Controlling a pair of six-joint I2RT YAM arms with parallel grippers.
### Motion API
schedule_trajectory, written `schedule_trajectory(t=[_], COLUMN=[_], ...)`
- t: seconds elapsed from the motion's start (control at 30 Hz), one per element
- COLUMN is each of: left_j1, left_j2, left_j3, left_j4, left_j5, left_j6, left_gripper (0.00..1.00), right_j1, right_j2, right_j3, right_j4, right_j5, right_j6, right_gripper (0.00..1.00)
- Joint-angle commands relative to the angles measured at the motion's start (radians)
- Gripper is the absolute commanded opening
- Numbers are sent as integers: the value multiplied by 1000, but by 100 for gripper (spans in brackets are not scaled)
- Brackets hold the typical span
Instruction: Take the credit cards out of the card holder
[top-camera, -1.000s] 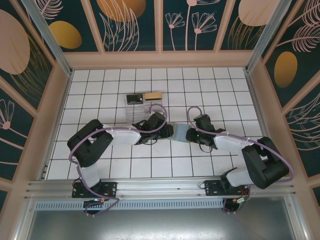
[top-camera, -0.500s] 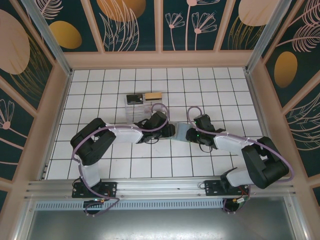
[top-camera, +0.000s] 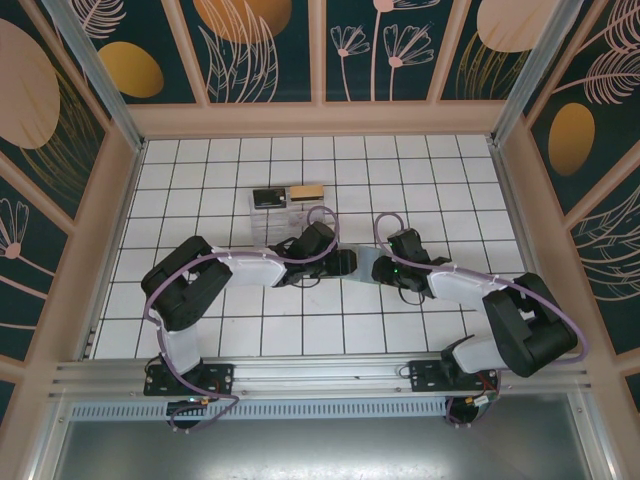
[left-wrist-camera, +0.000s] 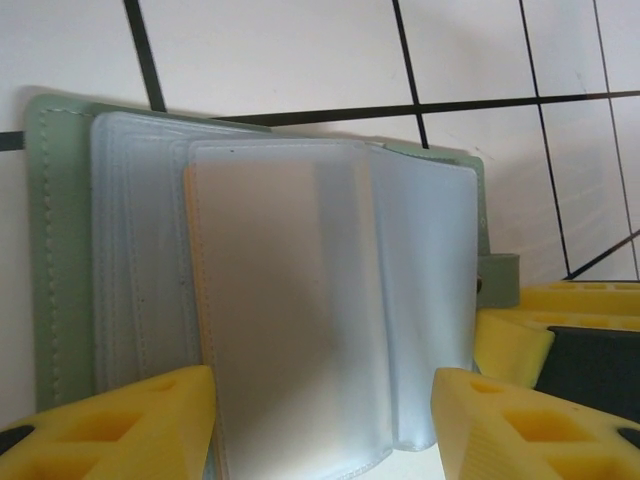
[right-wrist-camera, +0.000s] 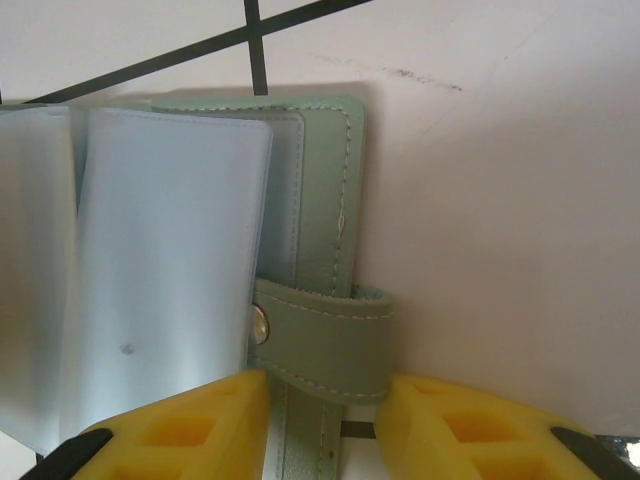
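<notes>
The card holder (left-wrist-camera: 60, 250) lies open on the tiles, grey-green with clear sleeves fanned out; from above it sits between both grippers (top-camera: 364, 266). A tan-edged credit card (left-wrist-camera: 192, 300) sits inside the top sleeve. My left gripper (left-wrist-camera: 325, 430) is open, its yellow fingers straddling the lower end of the sleeves. My right gripper (right-wrist-camera: 322, 425) is shut on the holder's snap strap (right-wrist-camera: 325, 340) at the panel's edge. In the top view the left gripper (top-camera: 347, 262) and right gripper (top-camera: 381, 268) face each other across the holder. Another tan credit card (top-camera: 307, 191) lies on the clear box.
A clear plastic box (top-camera: 272, 220) stands just behind the left arm, with a dark item (top-camera: 267, 198) on top beside the tan card. Wooden walls (top-camera: 118, 200) ring the white tiled floor (top-camera: 440, 180). The right gripper's yellow fingers (left-wrist-camera: 520, 325) crowd the holder's right side.
My left gripper has slid right onto the card holder and its jaws have spread wider. The right arm and the holder have stayed put.
</notes>
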Motion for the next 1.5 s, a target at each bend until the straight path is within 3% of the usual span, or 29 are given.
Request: schedule_trajectory(t=[0.0, 0.53, 0.93, 1.47], left_j1=[-13, -14, -11, -10], left_j2=[11, 35, -48, 27], left_j3=[11, 58, 81, 113], left_j4=[36, 109, -174, -170], left_j5=[51, 125, -192, -140], left_j6=[-8, -37, 75, 81], left_gripper=[60, 61, 61, 59], right_j1=[2, 2, 1, 2], right_j2=[65, 40, -10, 5], right_j3=[-13, -28, -24, -29], right_j4=[83, 94, 62, 74], right_j5=[-49, -45, -14, -29], right_j6=[-2, 6, -6, -2], right_gripper=[38, 38, 39, 39])
